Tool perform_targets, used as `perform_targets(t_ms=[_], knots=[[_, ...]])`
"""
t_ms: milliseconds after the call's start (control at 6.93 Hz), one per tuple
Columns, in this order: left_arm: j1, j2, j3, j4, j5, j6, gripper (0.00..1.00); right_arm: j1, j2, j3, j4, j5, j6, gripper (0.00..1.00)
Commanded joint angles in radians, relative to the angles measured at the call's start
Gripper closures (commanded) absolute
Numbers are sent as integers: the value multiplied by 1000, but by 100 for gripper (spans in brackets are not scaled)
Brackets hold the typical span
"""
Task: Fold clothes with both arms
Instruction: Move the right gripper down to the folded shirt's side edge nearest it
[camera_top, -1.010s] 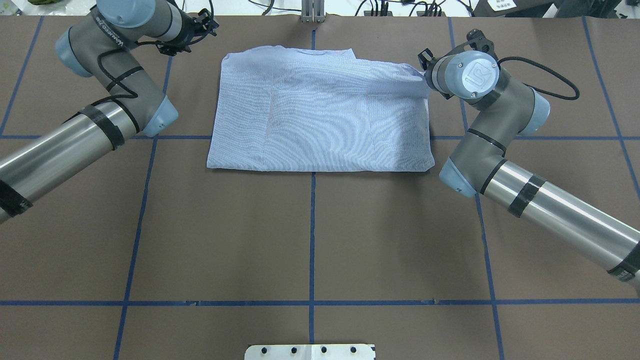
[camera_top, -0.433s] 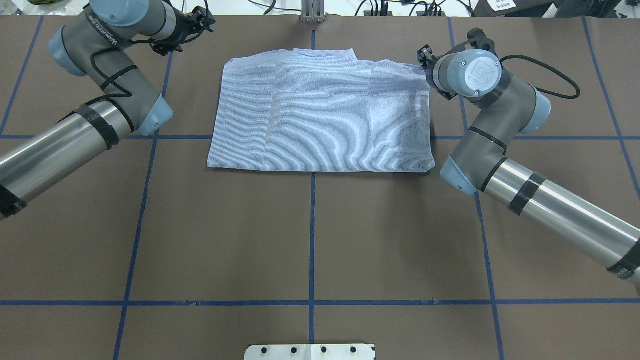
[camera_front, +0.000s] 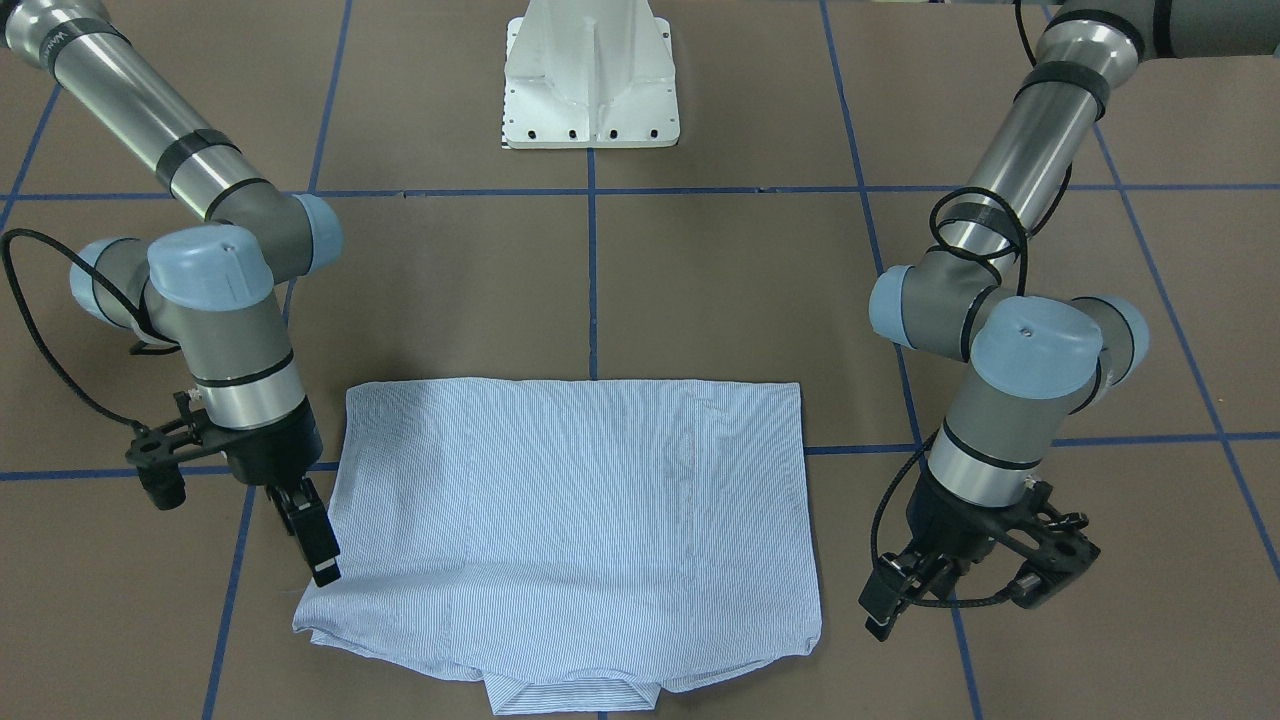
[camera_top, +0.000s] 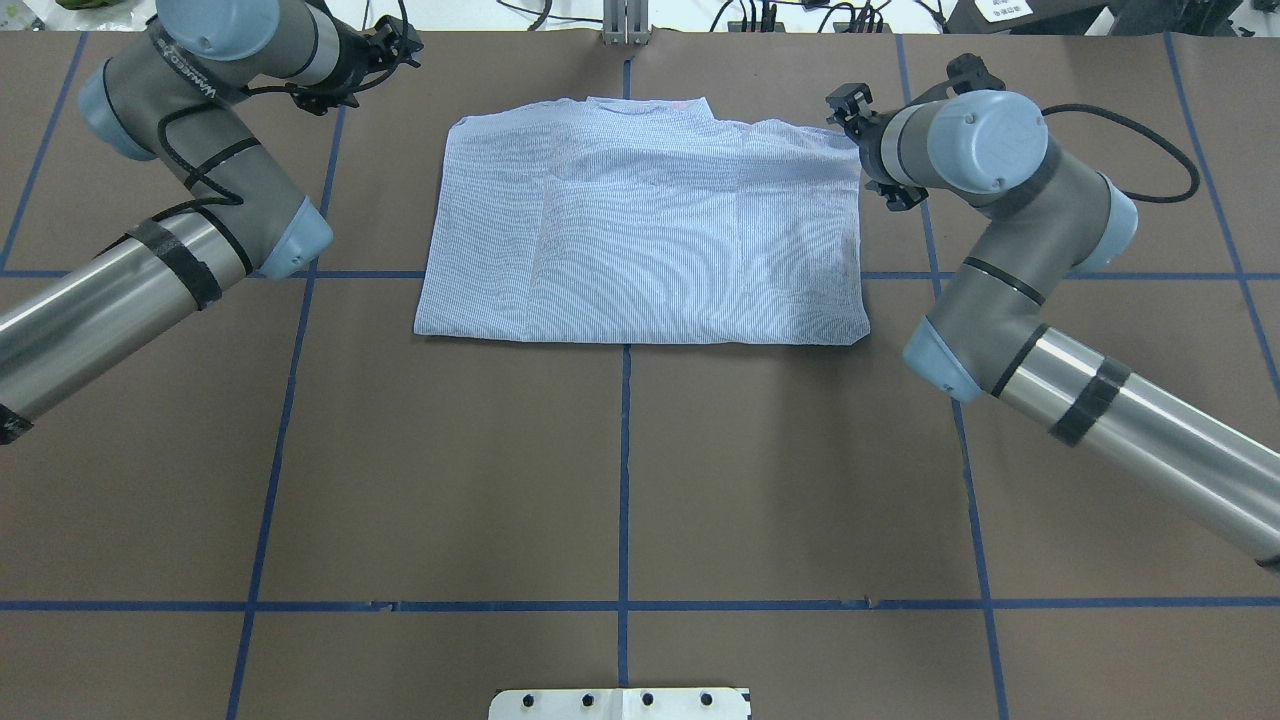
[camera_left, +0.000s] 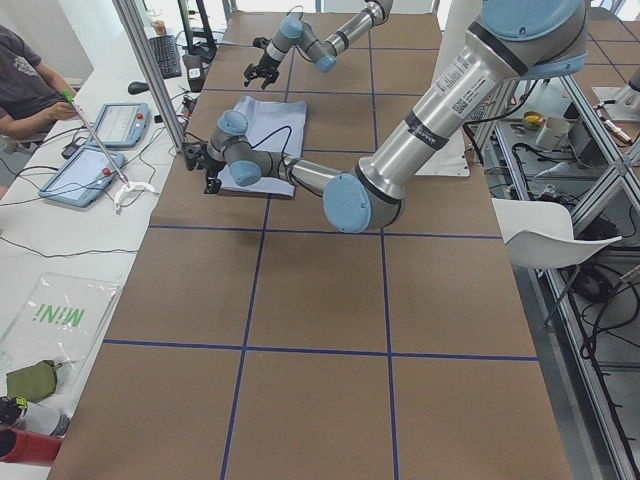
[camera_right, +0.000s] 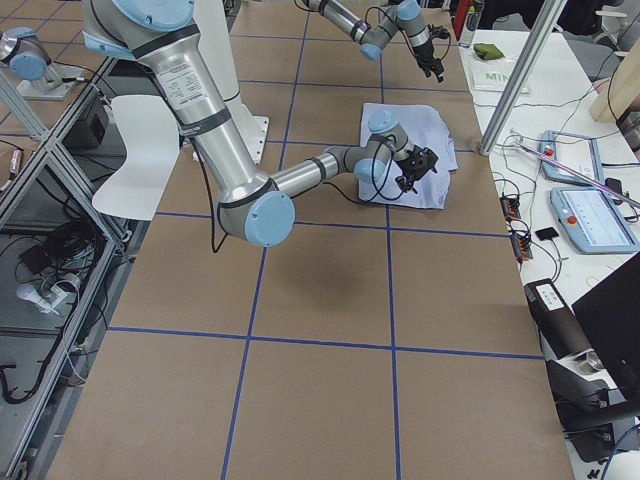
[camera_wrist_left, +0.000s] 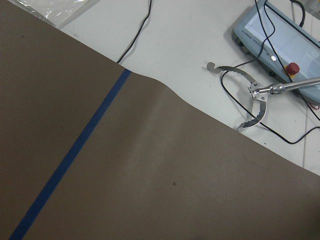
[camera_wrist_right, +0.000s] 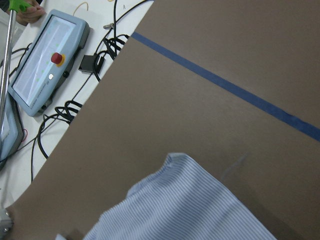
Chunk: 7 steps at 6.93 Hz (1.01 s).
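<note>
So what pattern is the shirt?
The shirt has fine light blue-and-white stripes; the right wrist view shows them best.

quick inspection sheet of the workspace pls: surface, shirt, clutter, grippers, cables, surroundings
surface: brown table cover with a blue tape grid, lying flat
job's things: shirt folded to a rectangle, lying flat, collar side away from the robot
clutter: nothing seen
grippers: right gripper at the shirt's corner; left gripper over bare cover beside the shirt; both open
cables: black cable loops off the right wrist, clear of the shirt; more cables lie beyond the table edge
surroundings: control tablet on the white bench, person seated there, white base
</note>
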Motion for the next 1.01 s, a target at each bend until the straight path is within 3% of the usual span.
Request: perform_targets(t_ms=[0,289,866], knots=[[0,62,-85,-1,-15,0,0,-116,-216,222,2,7,40,2],[1,62,-90,1,-21,-2,0,-181,-236,242,-2,12,63,3],[1,65,-91,1,-18,-2,0,-192,-252,228,-5,18,75,9]])
